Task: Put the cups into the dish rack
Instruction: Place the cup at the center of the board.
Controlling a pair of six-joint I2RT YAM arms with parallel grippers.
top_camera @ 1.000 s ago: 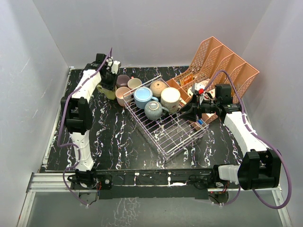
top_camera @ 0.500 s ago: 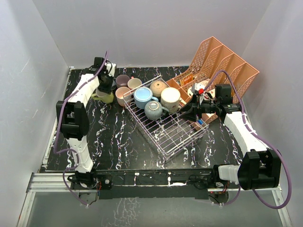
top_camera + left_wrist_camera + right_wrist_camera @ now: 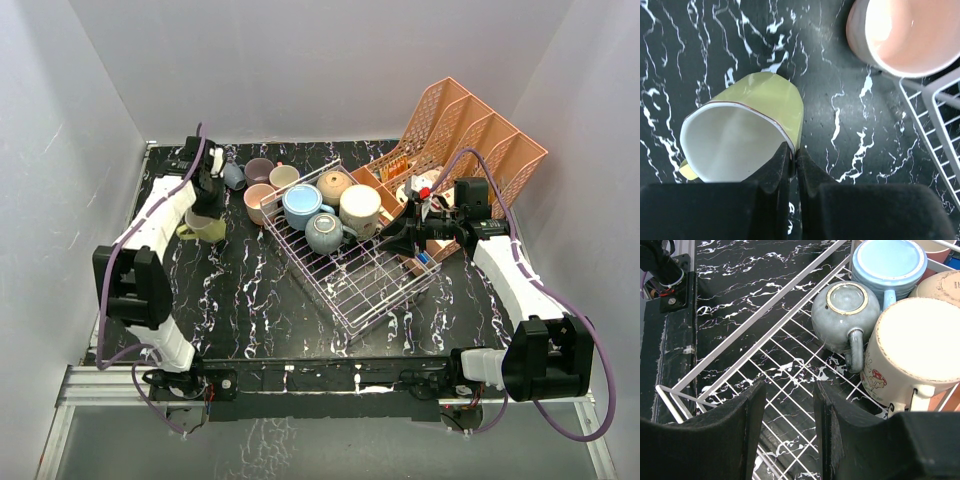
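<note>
Swung outward to its own left since the earlier frame, the left hand (image 3: 208, 214) is now seen apart from the cluster of mugs it was among, and the yellow-green mug (image 3: 203, 230) has been carried along with it. The black marbled tabletop (image 3: 260, 290) is spread under both hands. The dish rack (image 3: 370, 285) is set to the right of the left hand, and its open grid lies directly beneath the right hand (image 3: 395, 240). A salmon-pink file organiser (image 3: 470, 135) is stood beyond and to the right of the right hand.

The left hand (image 3: 793, 150) is closed narrowly on the wall of the yellow-green mug (image 3: 765, 100), one finger placed inside the rim and one outside; the mug is held tilted, its white inside turned up toward the wrist. Whether the mug clears the tabletop cannot be told. The right hand (image 3: 788, 390) is held about half spread and nothing is gripped by it.

Ahead of the right hand's fingertips, four mugs are seated base-up in the rack: a cream mug (image 3: 920, 340), a light blue mug (image 3: 889, 262), a tan mug (image 3: 333, 186) and a grey-blue mug (image 3: 842, 312), the cream one nearest the fingertips. Between the left hand and the rack, a pink mug (image 3: 905, 35) is stood just beside the rack's wire edge, with a mauve mug (image 3: 259, 171) and a pale yellow mug (image 3: 284, 176) beyond it.
</note>
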